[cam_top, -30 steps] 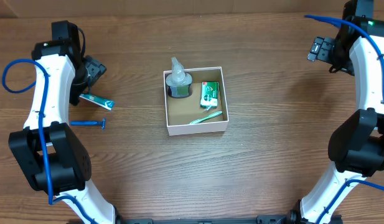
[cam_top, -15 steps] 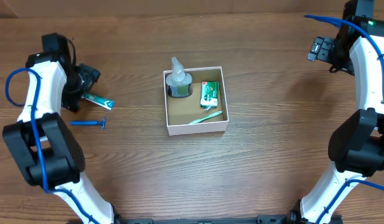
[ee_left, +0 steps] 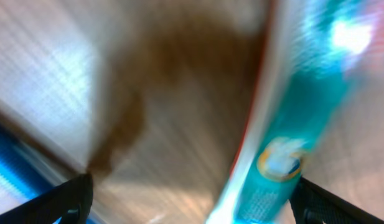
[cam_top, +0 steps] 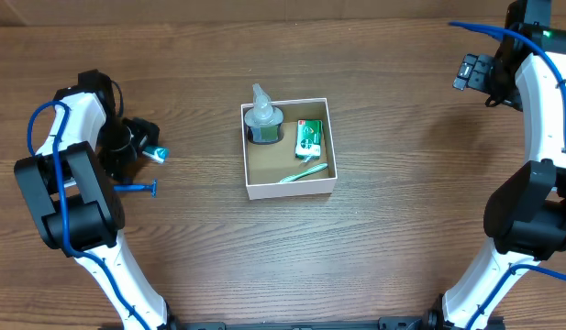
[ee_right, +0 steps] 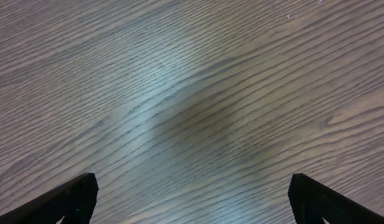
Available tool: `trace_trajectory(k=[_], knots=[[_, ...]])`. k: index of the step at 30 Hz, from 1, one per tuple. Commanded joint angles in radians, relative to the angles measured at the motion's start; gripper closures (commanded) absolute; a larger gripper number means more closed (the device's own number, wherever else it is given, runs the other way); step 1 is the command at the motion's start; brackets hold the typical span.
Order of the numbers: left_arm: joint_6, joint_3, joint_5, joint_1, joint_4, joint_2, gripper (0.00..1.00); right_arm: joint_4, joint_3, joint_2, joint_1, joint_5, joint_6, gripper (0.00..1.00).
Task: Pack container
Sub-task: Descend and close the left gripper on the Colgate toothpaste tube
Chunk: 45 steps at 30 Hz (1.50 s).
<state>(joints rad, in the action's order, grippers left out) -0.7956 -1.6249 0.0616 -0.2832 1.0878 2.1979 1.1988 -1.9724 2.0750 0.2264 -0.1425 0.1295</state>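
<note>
The container (cam_top: pixel 292 192) is a square white box with a brown inside at the table's middle. It holds a dark bottle with a clear cap (cam_top: pixel 262 120), a green-and-white carton (cam_top: pixel 308 137) and a green toothbrush (cam_top: pixel 304 171). A teal toothpaste tube (cam_top: pixel 153 154) lies on the table at the left. My left gripper (cam_top: pixel 136 144) is low over it and covers most of it. The blurred left wrist view shows the tube (ee_left: pixel 291 143) between the open fingers (ee_left: pixel 192 205), close to the right one. My right gripper (cam_top: pixel 473 71) is open and empty at the far right, over bare wood (ee_right: pixel 192 202).
A blue razor (cam_top: pixel 136 188) lies on the table just in front of the left gripper and the tube. The left arm's blue cable (cam_top: pixel 39 119) loops beside it. The brown wooden table (cam_top: pixel 402 229) spreads around the container.
My left arm has swung in and dropped over the toothpaste tube, now covering most of it. The container, its contents and the right arm have not moved.
</note>
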Motion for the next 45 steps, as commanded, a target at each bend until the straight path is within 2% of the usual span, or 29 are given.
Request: trace_trajectory(k=[1, 6, 11, 14, 23, 26, 28, 30, 33, 37, 45], knots=[[0.103, -0.005, -0.087, 0.001, 0.08, 0.033, 0.0, -0.002, 0.002, 0.003, -0.005, -0.014, -0.002, 0.0], [0.204, -0.014, -0.098, 0.0, 0.07, 0.033, 0.02, -0.002, 0.002, 0.002, -0.005, -0.014, -0.002, 0.0], [0.369, -0.048, -0.099, 0.0, -0.059, 0.033, 0.11, -0.002, 0.002, 0.002, -0.005, -0.014, -0.002, 0.0], [0.401, -0.063, -0.084, 0.006, -0.063, 0.033, 0.15, -0.002, 0.002, 0.002, -0.005, -0.014, -0.002, 0.0], [0.533, -0.134, -0.065, 0.048, 0.073, 0.032, 0.12, -0.002, 0.002, 0.002, -0.005, -0.014, -0.002, 0.0], [0.661, -0.236, -0.077, 0.08, 0.157, 0.032, 0.02, -0.002, 0.002, 0.002, -0.005, -0.014, -0.002, 0.0], [0.73, -0.31, -0.104, 0.096, 0.194, 0.032, 0.0, -0.002, 0.002, 0.002, -0.005, -0.013, -0.002, 0.0], [0.805, -0.343, -0.11, 0.104, 0.179, 0.032, 0.0, -0.002, 0.002, 0.002, -0.005, -0.014, -0.002, 0.0], [0.922, -0.336, -0.092, 0.107, 0.041, 0.035, 0.0, -0.002, 0.002, 0.002, -0.005, -0.014, -0.002, 0.0], [0.966, -0.322, -0.017, 0.107, -0.051, 0.055, 0.0, -0.002, 0.002, 0.002, -0.005, -0.014, -0.002, 0.0], [1.022, -0.294, -0.013, 0.106, -0.04, 0.06, 0.01, -0.002, 0.002, 0.002, -0.005, -0.014, -0.002, 0.0]])
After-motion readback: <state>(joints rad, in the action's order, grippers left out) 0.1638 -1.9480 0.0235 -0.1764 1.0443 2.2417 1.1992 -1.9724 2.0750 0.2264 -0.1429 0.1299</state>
